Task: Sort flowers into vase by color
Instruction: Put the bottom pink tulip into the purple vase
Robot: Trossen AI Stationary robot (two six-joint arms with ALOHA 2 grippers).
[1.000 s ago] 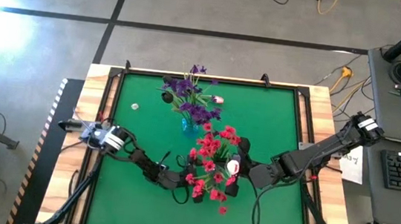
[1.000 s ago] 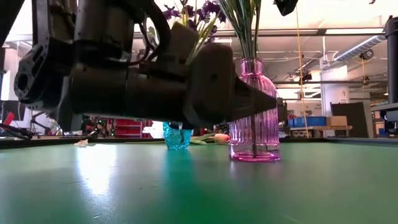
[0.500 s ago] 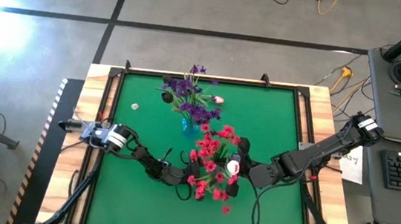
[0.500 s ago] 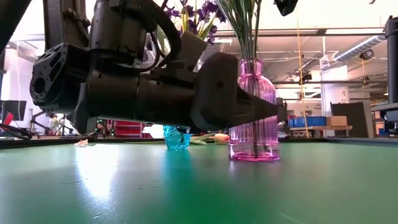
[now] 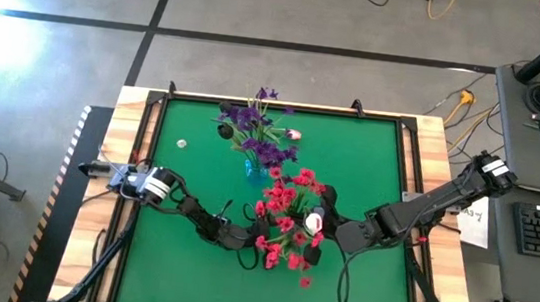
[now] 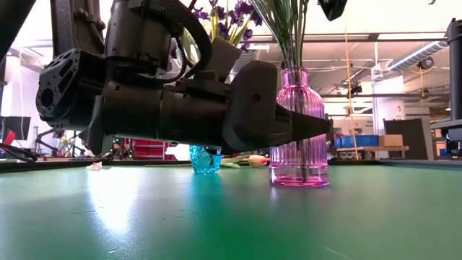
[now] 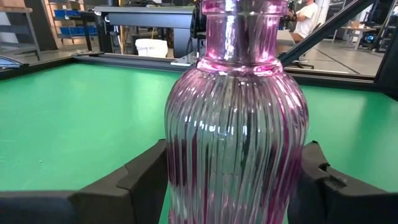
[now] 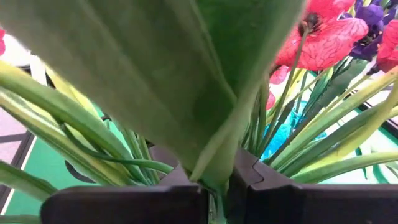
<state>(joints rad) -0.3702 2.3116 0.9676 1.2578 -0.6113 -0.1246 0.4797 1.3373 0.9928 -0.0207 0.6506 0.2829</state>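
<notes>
Table (image 5: 368, 171): green mat, wood border, both arms over the near half.

Pink vase (image 7: 236, 124): ribbed glass, upright on mat, near-centre. Low view shows it (image 6: 299, 130) w/ green stems rising out of the neck.

Red flowers (image 5: 288, 218): big cluster standing in pink vase, blossoms spread wide over it from above.

Blue vase (image 5: 253, 167): small, teal glass, behind the pink one toward the far side. Also seen low (image 6: 204, 157), partly hidden by the left arm.

Purple flowers (image 5: 252, 129): in blue vase, leaning toward the far-left.

Tulip bud (image 5: 294, 133): white-pink, lying on mat near the purple blossoms, far side. Low view: on its side (image 6: 254, 159) betw. the two vases.

Small pale bit (image 5: 181, 144): on mat, far-left, well apart from the vases. Can't tell what it is.

Left gripper (image 7: 236, 180): above the mat at mid-vase height, straddling the pink vase body, one finger (image 7: 146, 177) each side. Fingers sit right against the glass, so medium-wide spread; can't tell if actually squeezing. From above it sits (image 5: 261, 253) under the red blossoms.

Right gripper (image 8: 217, 186): up among the stems over the pink vase, pinched tight on a green stem/leaf (image 8: 217, 106). From above (image 5: 316, 238), in among the red cluster.

Room beyond: person seated far back (image 7: 306, 15), shelving, benches.
</notes>
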